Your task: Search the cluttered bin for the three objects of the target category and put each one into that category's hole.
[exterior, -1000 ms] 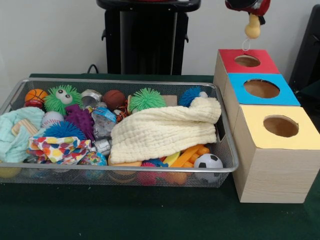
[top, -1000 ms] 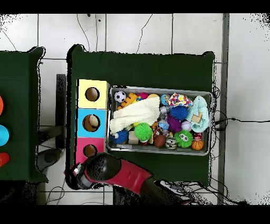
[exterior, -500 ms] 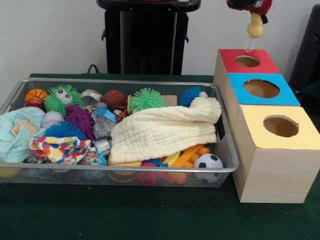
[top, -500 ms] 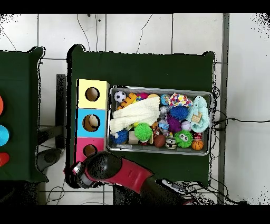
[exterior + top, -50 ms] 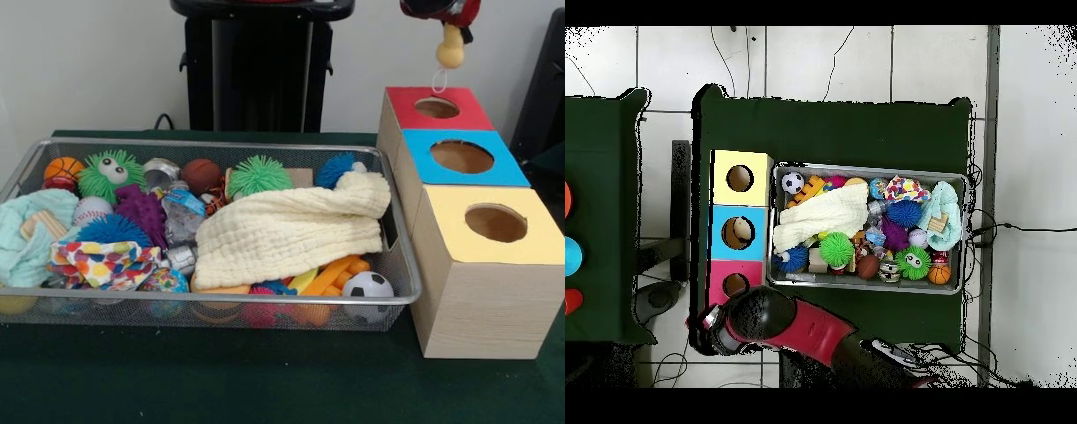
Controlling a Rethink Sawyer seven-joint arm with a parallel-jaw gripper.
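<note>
So the red-and-black claw [image 5: 446, 19] is up at the top edge over the red-topped wooden box [image 5: 435, 108], pinching a small yellowish peg-shaped toy [image 5: 449, 51] that dangles with a little wire loop right above the round hole. Looks like the drop-off step to me: next move just needs it lined up over that hole and let go. Blue-topped box [image 5: 462, 157] and yellow-topped box [image 5: 494, 223] sit right alongside, so aim matters. Back in the wire mesh bin [image 5: 212, 300] on the green bench [image 5: 265, 380], a cream waffle cloth [image 5: 287, 231] covers a lot, likely hiding stuff from the search.
</note>
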